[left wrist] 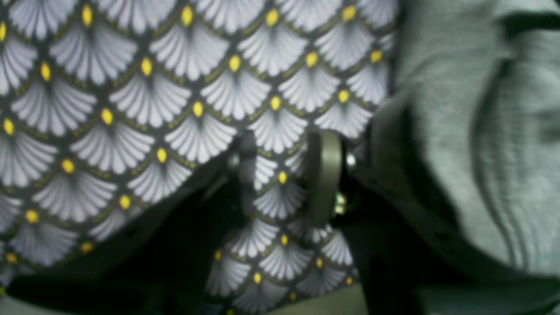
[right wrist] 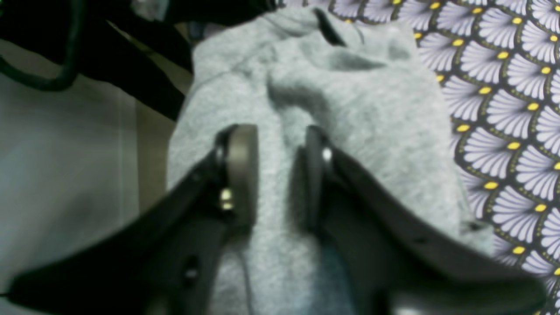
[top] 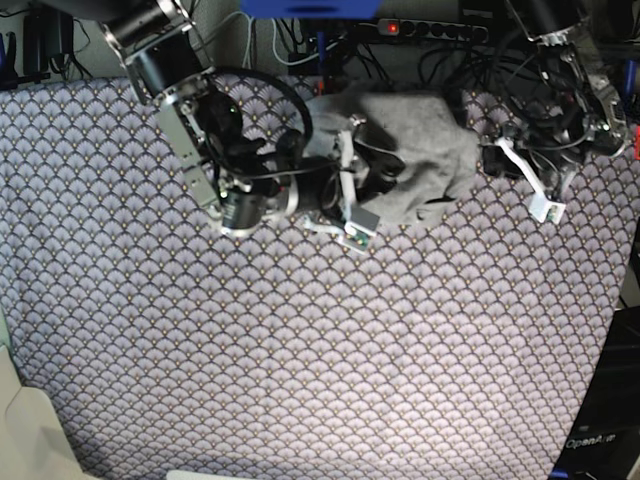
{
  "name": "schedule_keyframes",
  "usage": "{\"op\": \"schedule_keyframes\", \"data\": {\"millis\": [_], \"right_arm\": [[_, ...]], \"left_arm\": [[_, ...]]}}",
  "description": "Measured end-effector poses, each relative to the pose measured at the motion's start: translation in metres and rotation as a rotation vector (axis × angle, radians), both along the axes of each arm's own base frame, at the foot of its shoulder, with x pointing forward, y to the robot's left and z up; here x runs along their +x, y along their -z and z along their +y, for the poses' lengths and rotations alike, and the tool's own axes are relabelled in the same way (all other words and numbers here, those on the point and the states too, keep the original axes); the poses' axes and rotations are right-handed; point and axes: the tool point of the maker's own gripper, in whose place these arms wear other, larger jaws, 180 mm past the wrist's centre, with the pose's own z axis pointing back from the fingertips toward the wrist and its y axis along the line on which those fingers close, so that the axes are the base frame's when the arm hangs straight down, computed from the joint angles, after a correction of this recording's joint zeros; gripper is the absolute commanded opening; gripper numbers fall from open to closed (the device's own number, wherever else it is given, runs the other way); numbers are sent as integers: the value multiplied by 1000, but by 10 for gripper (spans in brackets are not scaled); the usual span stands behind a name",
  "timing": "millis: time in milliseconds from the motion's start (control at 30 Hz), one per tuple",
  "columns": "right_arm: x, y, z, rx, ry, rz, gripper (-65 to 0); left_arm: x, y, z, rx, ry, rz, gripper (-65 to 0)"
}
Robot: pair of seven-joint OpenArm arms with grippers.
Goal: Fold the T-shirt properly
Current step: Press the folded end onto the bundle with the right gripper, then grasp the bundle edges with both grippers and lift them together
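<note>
Tablecloth [top: 300,350]: purple, scallop-patterned with yellow dots, covering the whole work surface; most of it lies bare in the base view. Behind its far edge runs a tangle of dark cables [top: 300,45] and a power strip [top: 430,30] with a red light.

T-shirt [top: 425,160]: plain light grey knit, bunched into a rumpled heap near the far edge of the cloth, right of centre in the base view. No sleeve or neckline can be made out cleanly; folds and shadowed creases cross its surface, and a darker seam edge shows in the right wrist view.

Right gripper [right wrist: 275,170]: reaches in from the left of the base view, its body lying across the near-left part of the heap and hiding it. In its wrist view the two fingers [right wrist: 243,166] straddle a raised ridge of grey fabric, still apart and closing.

Left gripper [left wrist: 288,175]: at the heap's right side in the base view. Its fingers stand apart with only tablecloth pattern between them; the shirt lies just beside, to the right, and contact cannot be judged through the blur.
</note>
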Motion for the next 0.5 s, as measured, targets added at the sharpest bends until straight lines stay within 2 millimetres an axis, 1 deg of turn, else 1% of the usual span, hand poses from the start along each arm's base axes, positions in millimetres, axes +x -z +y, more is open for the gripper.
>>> {"op": "schedule_keyframes", "data": {"millis": [67, 133, 233, 300, 433, 500], "right_arm": [[-1, 0, 1, 1, -2, 1, -602], [-1, 4, 1, -1, 0, 17, -626], [5, 13, 1, 18, 33, 49, -628], [12, 20, 1, 41, 65, 77, -628], [20, 46, -6, 29, 121, 151, -628], [24, 54, -7, 40, 150, 180, -628]], "left_arm": [[0, -4, 2, 20, 10, 7, -448], [-1, -8, 2, 37, 22, 12, -448], [0, -15, 2, 54, 31, -7, -448], [0, -16, 1, 54, 32, -10, -448], [-18, -6, 1, 57, 32, 37, -448], [-18, -5, -2, 46, 30, 36, -448]]}}
